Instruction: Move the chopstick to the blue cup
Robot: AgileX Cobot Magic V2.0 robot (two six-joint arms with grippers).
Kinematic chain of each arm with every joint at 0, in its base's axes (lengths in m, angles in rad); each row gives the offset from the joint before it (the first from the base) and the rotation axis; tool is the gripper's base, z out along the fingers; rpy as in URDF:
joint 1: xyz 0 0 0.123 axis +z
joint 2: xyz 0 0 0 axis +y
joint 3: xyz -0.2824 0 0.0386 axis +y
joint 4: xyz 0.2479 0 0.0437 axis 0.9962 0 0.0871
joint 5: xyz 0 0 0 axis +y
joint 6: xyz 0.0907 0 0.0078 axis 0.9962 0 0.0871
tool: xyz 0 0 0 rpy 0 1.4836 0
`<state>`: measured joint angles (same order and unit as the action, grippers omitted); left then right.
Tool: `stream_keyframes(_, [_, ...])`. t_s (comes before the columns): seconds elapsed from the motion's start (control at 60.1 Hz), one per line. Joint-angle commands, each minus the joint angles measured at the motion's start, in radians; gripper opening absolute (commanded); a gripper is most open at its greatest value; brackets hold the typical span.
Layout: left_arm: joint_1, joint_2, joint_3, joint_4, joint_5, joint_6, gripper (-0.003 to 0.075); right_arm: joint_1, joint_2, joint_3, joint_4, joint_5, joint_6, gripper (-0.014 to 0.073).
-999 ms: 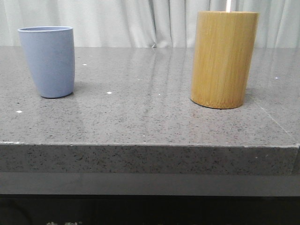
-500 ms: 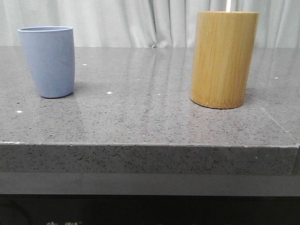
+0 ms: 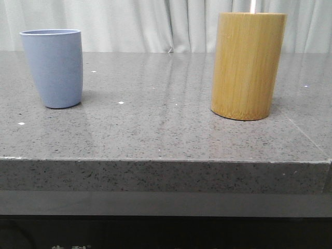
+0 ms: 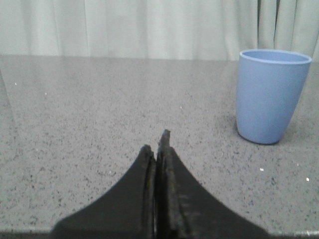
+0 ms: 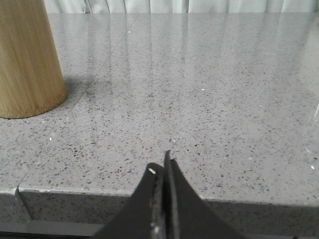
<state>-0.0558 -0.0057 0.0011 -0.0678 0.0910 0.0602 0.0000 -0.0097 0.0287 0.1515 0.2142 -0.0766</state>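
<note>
We see the thin pale chopstick (image 3: 253, 6) at upper right, rising from the tall yellow-brown bamboo cylinder (image 3: 247, 66). The matte periwinkle-blue cup (image 3: 53, 67) stands at left on the grey speckled stone table (image 3: 155, 124). Our left gripper (image 4: 157, 147) and right gripper (image 5: 164, 164) are both pressed together, empty.

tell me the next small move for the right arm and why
Probably open the right end effector and raise it toward the top of the bamboo cylinder. The chopstick still stands in that cylinder, its tip poking above the rim, the blue cup holds nothing visible, and both end effectors, left included, are shut near the table edge.
</note>
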Motion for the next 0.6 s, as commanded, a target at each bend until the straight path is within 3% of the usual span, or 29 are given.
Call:
stream_keyframes(0.0, [0.0,-0.023,0.007,-0.011,-0.102,-0.009,-0.0019,-0.003,-0.021,-0.005,-0.006,-0.095,-0.005,-0.0114])
stream_keyframes(0.25, [0.0,-0.023,0.007,-0.011,-0.108,-0.009,-0.0019,-0.003,-0.021,-0.005,-0.002,-0.107,-0.005,-0.0114])
stream_keyframes(0.366, [0.0,-0.023,-0.003,-0.059,-0.177,-0.009,-0.0019,-0.003,-0.021,-0.015,0.034,-0.177,-0.005,-0.0114])
stream_keyframes(0.466, [0.0,-0.023,-0.082,-0.126,-0.166,-0.009,-0.0019,-0.003,-0.021,-0.084,0.082,-0.191,-0.005,-0.0114])
stream_keyframes(0.583, [0.0,0.0,-0.222,-0.123,-0.077,-0.009,-0.0019,-0.003,-0.014,-0.212,0.083,-0.114,-0.005,-0.0114])
